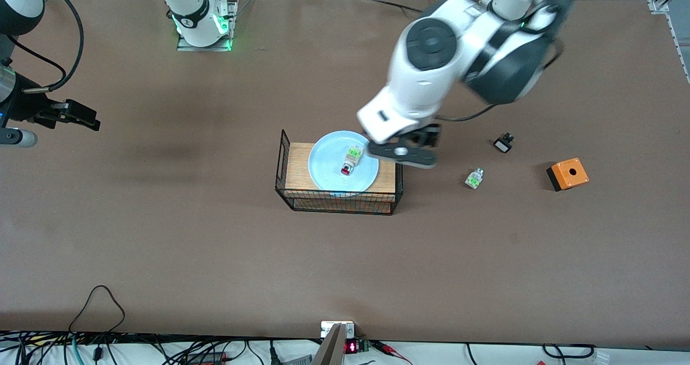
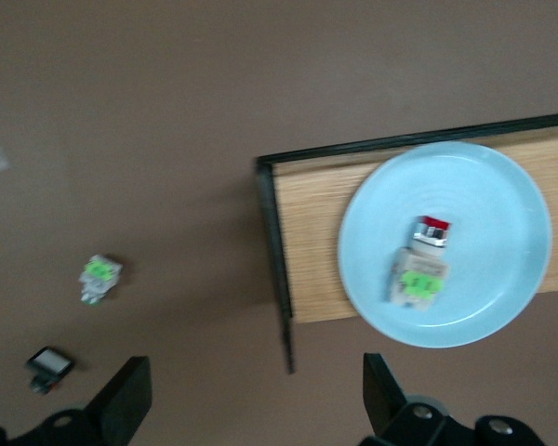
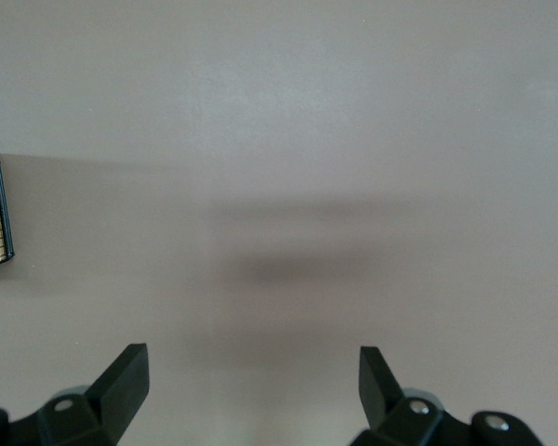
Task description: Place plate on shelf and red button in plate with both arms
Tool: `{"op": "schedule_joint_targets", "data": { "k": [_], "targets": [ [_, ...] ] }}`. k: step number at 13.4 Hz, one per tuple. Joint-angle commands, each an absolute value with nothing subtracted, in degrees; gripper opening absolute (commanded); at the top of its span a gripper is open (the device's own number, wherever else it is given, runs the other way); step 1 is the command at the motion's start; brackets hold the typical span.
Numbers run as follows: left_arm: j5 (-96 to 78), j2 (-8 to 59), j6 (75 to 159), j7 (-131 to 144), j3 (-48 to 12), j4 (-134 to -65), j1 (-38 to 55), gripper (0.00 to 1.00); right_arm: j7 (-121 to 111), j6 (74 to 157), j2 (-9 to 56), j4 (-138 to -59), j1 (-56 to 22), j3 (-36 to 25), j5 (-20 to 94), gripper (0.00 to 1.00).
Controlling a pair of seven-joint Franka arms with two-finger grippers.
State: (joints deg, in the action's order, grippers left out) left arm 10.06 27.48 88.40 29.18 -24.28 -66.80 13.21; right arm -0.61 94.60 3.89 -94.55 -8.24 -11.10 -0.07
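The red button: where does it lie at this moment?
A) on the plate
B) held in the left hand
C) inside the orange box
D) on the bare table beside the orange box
A: the red button lies on the pale blue plate, free of both hands.

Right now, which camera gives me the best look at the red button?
The left wrist view: the red button lies large on the plate, red cap and green bits clear. The front view shows it small on the plate; the right wrist view misses it.

brown table (image 1: pixel 161 235), wire basket (image 1: pixel 338 199), orange box (image 1: pixel 567 174)
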Motion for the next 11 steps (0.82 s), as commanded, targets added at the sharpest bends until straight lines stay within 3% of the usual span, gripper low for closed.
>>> {"op": "schedule_joint_targets", "data": {
  "k": [1, 5, 7, 11],
  "targets": [
    [10.4, 23.0, 83.6, 26.6, -25.1, -68.1, 7.2, 1.0, -1.1, 94.1, 3.5, -94.7, -8.0, -11.1, -0.3, 1.0],
    [10.5, 20.6, 77.9, 15.7, -24.3, -68.1, 0.6, 1.0, -1.0, 94.1, 3.5, -94.7, -8.0, -11.1, -0.3, 1.0],
    [10.0, 16.2, 80.1, 7.3, -19.2, -71.3, -0.1, 1.0, -0.9, 94.1, 3.5, -94.7, -8.2, -11.1, -0.3, 1.0],
    [0.4, 1.4, 93.0, 0.0, -4.8, -92.6, 0.4, 1.0, -1.0, 93.6, 3.5, -94.7, -8.2, -11.1, -0.3, 1.0]
  ]
}}
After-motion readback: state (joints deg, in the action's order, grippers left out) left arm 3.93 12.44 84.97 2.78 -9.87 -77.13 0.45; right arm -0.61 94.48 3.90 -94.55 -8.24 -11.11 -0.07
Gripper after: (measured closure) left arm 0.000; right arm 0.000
